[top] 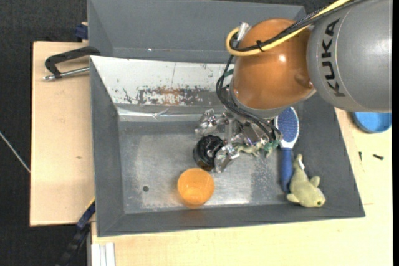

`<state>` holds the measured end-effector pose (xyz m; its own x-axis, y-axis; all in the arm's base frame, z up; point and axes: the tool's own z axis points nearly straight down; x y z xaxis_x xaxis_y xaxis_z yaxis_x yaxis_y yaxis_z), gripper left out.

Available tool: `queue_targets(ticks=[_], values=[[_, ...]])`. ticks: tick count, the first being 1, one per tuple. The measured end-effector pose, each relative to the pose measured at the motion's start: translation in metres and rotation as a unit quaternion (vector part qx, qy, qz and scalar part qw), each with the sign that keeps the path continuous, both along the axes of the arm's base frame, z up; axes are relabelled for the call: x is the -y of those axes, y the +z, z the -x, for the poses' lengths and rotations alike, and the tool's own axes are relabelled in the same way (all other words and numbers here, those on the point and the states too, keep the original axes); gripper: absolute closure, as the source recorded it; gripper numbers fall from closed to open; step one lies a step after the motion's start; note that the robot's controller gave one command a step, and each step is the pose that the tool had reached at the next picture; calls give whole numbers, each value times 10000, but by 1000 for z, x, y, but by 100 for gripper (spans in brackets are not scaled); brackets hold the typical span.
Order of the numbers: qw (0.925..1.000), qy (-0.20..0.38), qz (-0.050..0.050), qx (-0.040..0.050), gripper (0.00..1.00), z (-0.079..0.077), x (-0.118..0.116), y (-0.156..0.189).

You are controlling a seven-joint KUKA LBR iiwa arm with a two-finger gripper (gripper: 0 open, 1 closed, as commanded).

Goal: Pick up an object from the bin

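Camera view: black round thing (pixel 207 149) lies just beside gripper (pixel 229 142).

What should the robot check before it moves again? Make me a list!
1. Gripper is down inside the bin, near the middle: ok.
2. Something to grab is close: a black round thing lies right beside the gripper: ok.
3. Anything gripped already: cannot tell.
4. Orange ball lies apart from the gripper, near the front wall: ok.
5. Blue brush is clear of the gripper: cannot tell, they are very close.
6. Yellowish plush toy sits in the front corner, out of the way: ok.
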<state>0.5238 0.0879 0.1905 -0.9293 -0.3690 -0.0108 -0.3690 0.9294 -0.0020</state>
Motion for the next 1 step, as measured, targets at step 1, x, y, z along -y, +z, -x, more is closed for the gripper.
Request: queue_targets(ticks=[1], values=[[9987,500,11,-45,100,19,9,11]])
